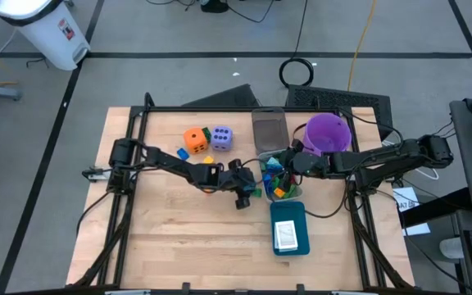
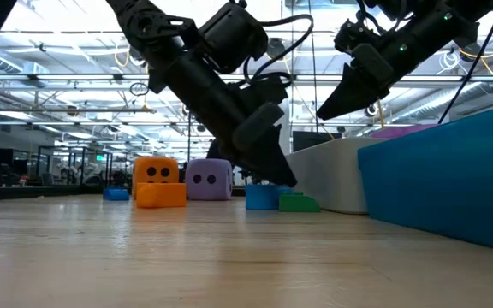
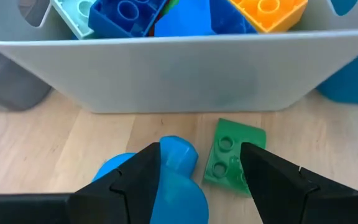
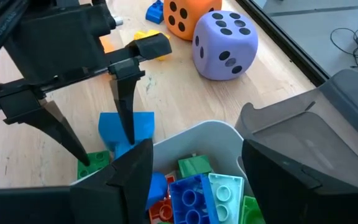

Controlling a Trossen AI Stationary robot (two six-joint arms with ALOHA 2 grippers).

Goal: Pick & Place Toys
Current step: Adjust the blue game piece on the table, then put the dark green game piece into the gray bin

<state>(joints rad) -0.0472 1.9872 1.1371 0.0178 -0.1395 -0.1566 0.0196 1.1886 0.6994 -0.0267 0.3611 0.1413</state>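
Left gripper [image 3: 197,180] is hanging low over the table with its fingers spread and empty, tips straddling a gap just outside the white bin [image 3: 185,68]. A green block [image 3: 232,158] is lying flat on the wood between the tips, closer to one finger, its long axis running toward the bin wall; a blue block [image 3: 176,155] is sitting just beside the other finger. Right gripper [image 4: 194,177], also spread and holding nothing, is hovering above the bin's blocks, so the left arm looks nearer.
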